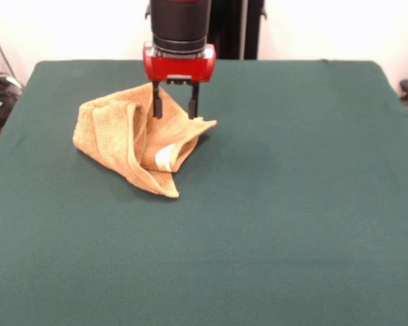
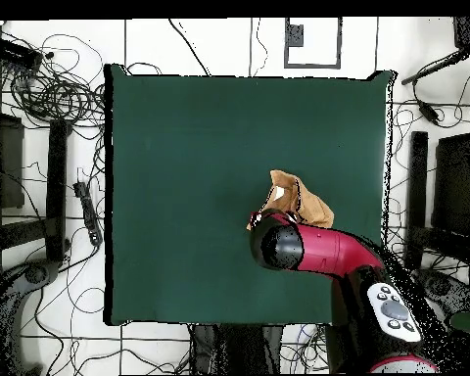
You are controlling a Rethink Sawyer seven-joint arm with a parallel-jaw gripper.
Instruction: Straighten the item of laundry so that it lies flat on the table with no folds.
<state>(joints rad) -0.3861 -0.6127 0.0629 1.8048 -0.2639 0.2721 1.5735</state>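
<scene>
Towel (image 1: 126, 139): looped terry, rough, matt. Table (image 1: 292, 204): smooth matt green cloth. Gripper (image 1: 175, 109): glossy red housing, black fingers.

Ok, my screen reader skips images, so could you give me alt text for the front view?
A crumpled orange-tan towel lies folded on a dark green table. The red and black arm's gripper hangs over its far edge, fingers open.

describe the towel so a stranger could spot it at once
On the green table, look under the red and black gripper. The towel lies there, crumpled and folded over itself. It is the only orange-tan thing on the cloth, with a white label showing in a fold.
</scene>
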